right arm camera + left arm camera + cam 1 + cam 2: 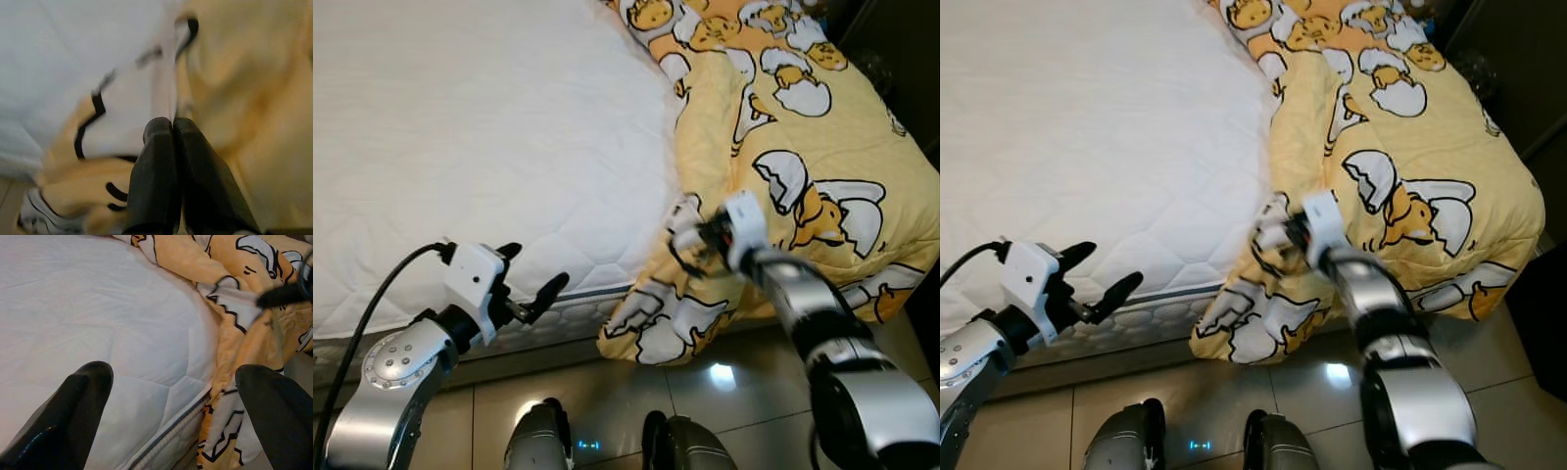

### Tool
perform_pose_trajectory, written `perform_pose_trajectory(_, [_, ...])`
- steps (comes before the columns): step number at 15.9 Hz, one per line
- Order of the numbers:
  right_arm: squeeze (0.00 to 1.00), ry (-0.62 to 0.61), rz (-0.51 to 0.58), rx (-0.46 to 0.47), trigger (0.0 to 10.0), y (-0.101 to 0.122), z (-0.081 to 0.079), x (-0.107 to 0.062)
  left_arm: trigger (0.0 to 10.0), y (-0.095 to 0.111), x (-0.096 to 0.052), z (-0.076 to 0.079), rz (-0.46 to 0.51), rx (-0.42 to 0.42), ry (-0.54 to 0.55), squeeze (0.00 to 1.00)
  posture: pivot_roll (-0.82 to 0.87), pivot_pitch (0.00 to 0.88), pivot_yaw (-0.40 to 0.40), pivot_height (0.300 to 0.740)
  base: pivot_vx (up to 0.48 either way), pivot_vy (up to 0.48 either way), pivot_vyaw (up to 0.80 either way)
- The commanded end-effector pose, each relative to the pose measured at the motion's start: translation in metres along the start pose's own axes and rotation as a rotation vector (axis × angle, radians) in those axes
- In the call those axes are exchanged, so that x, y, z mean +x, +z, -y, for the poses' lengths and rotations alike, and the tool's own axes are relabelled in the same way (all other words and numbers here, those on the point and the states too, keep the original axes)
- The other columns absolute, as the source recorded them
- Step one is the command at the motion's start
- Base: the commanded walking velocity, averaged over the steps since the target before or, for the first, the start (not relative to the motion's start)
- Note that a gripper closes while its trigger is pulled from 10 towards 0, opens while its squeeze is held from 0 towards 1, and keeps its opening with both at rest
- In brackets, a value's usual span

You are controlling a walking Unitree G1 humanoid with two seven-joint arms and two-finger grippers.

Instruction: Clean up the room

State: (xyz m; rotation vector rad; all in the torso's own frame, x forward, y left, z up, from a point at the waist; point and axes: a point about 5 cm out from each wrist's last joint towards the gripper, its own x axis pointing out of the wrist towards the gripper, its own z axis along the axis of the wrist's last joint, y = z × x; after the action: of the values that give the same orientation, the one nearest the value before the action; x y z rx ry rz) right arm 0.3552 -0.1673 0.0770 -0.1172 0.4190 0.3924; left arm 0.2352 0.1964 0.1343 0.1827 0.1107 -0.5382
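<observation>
Yellow blanket (803,147) with an egg-and-chick print, bunched along the right side of the bed (460,127), its lower corner spilling over the mattress edge toward the tiled floor (705,382). White quilted mattress bare across the left and middle.

Right end effector (683,238) at the blanket's near edge, just above the hanging corner — fingers pressed together in the right wrist view, tips against the fabric. Apparently pinching a fold, though hard to confirm how much cloth sits between them given the blur.

Left end effector (530,277) spread wide, holding nothing, hovering beside the mattress edge near the foot of the bed, well apart from the blanket.

Step in hand, judging by the layout: drawing the blanket out over the bare mattress. To do it well:
- Check the pinch before pulling — a thin fold may slip.
- Lift the edge slightly first, to clear the mattress seam and avoid dragging.
- Pull leftward across the bed, not downward, or the corner slides further toward the floor.
- Bring the left end effector to the hanging corner for a second hold, keeping the edge straight.
</observation>
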Motion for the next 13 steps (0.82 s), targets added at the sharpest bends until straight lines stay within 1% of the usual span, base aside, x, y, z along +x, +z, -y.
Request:
perform_pose_trajectory(1, [0.00, -0.030, -0.038, 0.015, 0.0, -0.009, 0.007, -0.005, 10.0, -0.004, -0.001, 0.002, -0.015, 0.008, -0.006, 0.00, 0.08, 0.145, -0.081, 0.740, 0.000, 0.000, 0.00])
perform_pose_trajectory(3, [0.00, -0.058, -0.053, -0.004, 0.0, -0.015, 0.011, -0.011, 10.0, -0.004, -0.005, -0.002, -0.020, 0.013, 0.006, 0.00, 0.08, 0.146, -0.081, 0.740, 0.000, 0.000, 0.00])
perform_pose_trajectory(4, [0.00, -0.092, -0.040, -0.026, 9.0, -0.014, 0.014, -0.011, 10.0, -0.005, -0.005, -0.003, -0.021, 0.014, 0.009, 0.00, 0.08, 0.147, -0.079, 0.740, 0.000, 0.000, 0.00])
perform_pose_trajectory(5, [0.85, -0.084, 0.051, 0.047, 10.0, -0.004, 0.013, -0.010, 10.0, -0.005, -0.004, -0.003, -0.020, 0.015, 0.010, 0.00, 0.08, 0.147, -0.078, 0.740, 0.000, 0.000, 0.00])
perform_pose_trajectory(6, [1.00, -0.097, 0.061, 0.039, 10.0, -0.002, 0.013, -0.011, 10.0, -0.005, -0.004, -0.002, -0.020, 0.016, 0.009, 0.00, 0.08, 0.146, -0.078, 0.740, 0.000, 0.000, 0.00])
perform_pose_trajectory(7, [1.00, -0.157, 0.085, 0.022, 10.0, 0.003, 0.018, -0.012, 10.0, -0.006, -0.004, -0.001, -0.021, 0.018, 0.003, 0.00, 0.08, 0.147, -0.076, 0.740, 0.000, 0.000, 0.00])
perform_pose_trajectory(8, [1.00, -0.203, 0.124, 0.038, 10.0, 0.009, 0.021, -0.014, 10.0, -0.006, -0.004, 0.000, -0.021, 0.019, -0.003, 0.00, 0.09, 0.149, -0.075, 0.740, 0.000, 0.000, 0.00])
perform_pose_trajectory(9, [1.00, -0.218, 0.169, 0.055, 10.0, 0.015, 0.022, -0.015, 10.0, -0.006, -0.004, 0.001, -0.022, 0.020, -0.008, 0.00, 0.09, 0.149, -0.075, 0.740, 0.000, 0.000, 0.00])
perform_pose_trajectory(10, [1.00, -0.207, 0.240, 0.086, 10.0, 0.025, 0.020, -0.016, 10.0, -0.005, -0.006, 0.000, -0.022, 0.022, -0.009, 0.00, 0.09, 0.150, -0.076, 0.740, 0.000, 0.000, 0.00])
perform_pose_trajectory(11, [1.00, -0.105, 0.338, 0.124, 10.0, 0.040, 0.007, -0.012, 10.0, -0.005, -0.009, -0.003, -0.026, 0.027, -0.003, 0.00, 0.10, 0.151, -0.075, 0.740, 0.000, 0.000, 0.00])
perform_pose_trajectory(12, [1.00, -0.016, 0.360, 0.139, 10.0, 0.047, -0.006, -0.008, 10.0, -0.005, -0.011, -0.005, -0.030, 0.031, 0.001, 0.00, 0.10, 0.153, -0.075, 0.740, 0.000, 0.000, 0.00])
perform_pose_trajectory(13, [1.00, 0.053, 0.321, 0.109, 10.0, 0.047, -0.020, -0.001, 10.0, -0.004, -0.012, -0.007, -0.033, 0.034, 0.002, 0.00, 0.10, 0.158, -0.075, 0.740, 0.000, 0.000, 0.00])
